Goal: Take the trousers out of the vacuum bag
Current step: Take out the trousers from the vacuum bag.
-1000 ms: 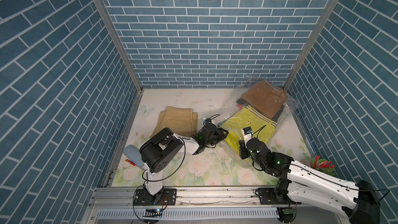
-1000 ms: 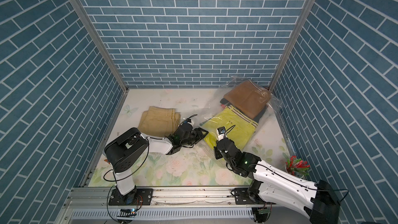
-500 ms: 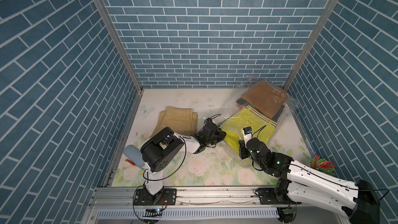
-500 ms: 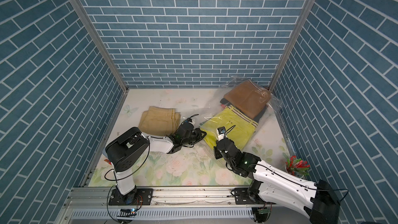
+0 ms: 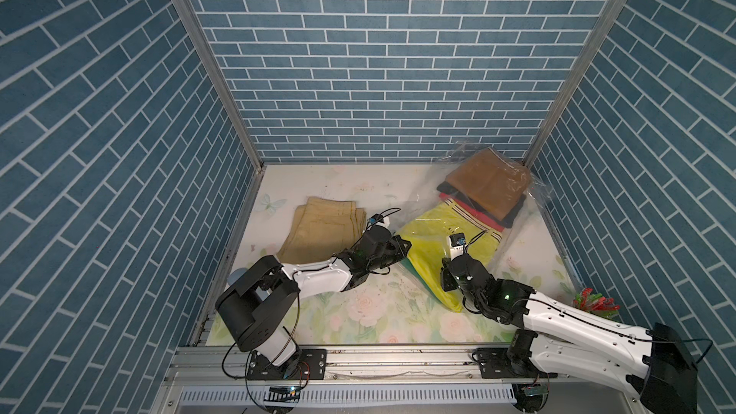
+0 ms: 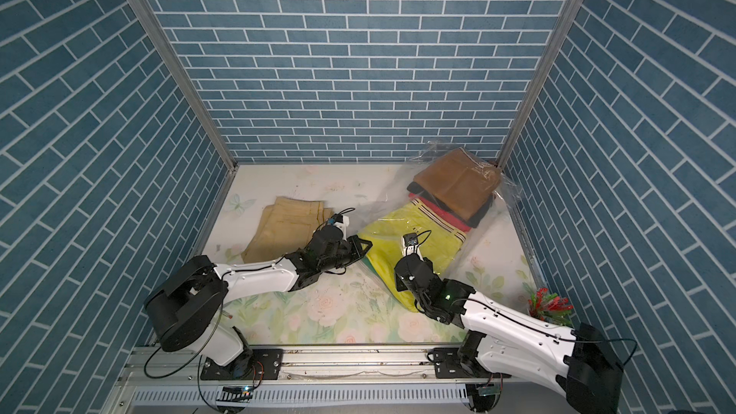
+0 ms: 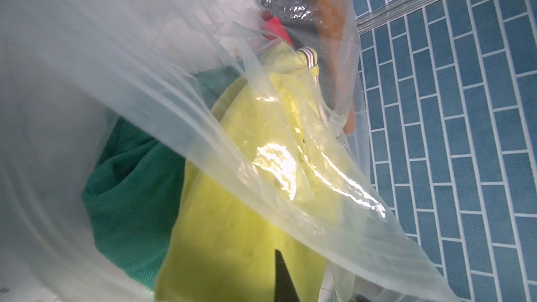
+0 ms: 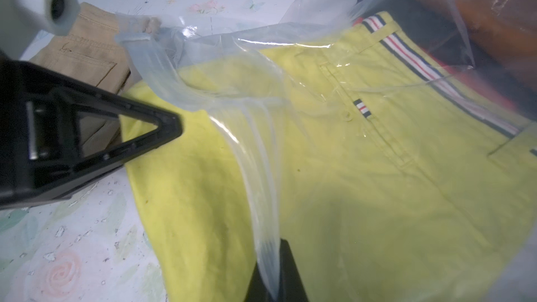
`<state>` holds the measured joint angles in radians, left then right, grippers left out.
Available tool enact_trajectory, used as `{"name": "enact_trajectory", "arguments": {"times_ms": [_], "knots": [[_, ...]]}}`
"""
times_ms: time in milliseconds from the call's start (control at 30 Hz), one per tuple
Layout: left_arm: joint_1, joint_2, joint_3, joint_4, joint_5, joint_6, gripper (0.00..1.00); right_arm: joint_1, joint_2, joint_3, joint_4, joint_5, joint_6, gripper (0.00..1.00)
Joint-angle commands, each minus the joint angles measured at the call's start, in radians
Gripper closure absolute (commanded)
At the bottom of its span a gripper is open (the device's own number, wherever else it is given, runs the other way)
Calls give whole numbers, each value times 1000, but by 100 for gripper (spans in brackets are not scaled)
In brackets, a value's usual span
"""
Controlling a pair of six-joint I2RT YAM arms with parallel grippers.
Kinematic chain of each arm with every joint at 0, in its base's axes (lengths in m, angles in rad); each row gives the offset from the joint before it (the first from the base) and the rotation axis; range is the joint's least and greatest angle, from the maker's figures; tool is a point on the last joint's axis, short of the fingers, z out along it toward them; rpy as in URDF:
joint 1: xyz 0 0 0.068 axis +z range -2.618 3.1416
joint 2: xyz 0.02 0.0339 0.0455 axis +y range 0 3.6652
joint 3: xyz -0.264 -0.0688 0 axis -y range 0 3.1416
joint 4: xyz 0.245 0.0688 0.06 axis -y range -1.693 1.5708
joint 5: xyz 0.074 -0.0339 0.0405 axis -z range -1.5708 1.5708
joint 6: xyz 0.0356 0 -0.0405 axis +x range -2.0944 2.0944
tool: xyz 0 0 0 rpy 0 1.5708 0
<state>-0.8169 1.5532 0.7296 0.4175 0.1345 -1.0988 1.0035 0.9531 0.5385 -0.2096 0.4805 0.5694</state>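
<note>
Left hand (image 5: 403, 248) newly closed, floral tabletop (image 5: 370, 314)

table (image 5: 358, 312) | loose trousers (image 5: 318, 229): near left edge, halfway back | vacuum bag (image 5: 537, 197): far right corner, mouth toward the front left | trousers pile (image 5: 486, 185): inside bag, at its back | sticking-out trousers (image 5: 434, 240): in front of pile, half out of bag mouth | small case (image 5: 238, 272): at left edge, near front | small clips (image 5: 595, 304): by right edge, near front
</note>
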Motion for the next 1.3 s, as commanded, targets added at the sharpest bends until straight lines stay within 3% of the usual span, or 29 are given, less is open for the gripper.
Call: {"name": "enact_trajectory", "arguments": {"times_ms": [0, 300, 533, 733, 933, 1267], "knots": [[-5, -72, -18, -57, -19, 32, 100, 5, 14, 42, -38, 58, 40, 100], [-18, -260, -29, -203, -77, 68, 100, 5, 42, 57, -60, 73, 49, 100], [-18, -276, -13, -181, -69, 114, 100, 5, 38, 46, -31, 42, 40, 100], [-12, -273, -77, 137, 45, 193, 100, 4, 21, 32, -13, 28, 24, 100], [-10, -218, -95, 435, 171, 142, 100, 5, 2, 17, -1, 23, 21, 100], [15, -72, -28, 853, 286, 45, 100, 6, -49, -18, 27, 23, 3, 100]]}}
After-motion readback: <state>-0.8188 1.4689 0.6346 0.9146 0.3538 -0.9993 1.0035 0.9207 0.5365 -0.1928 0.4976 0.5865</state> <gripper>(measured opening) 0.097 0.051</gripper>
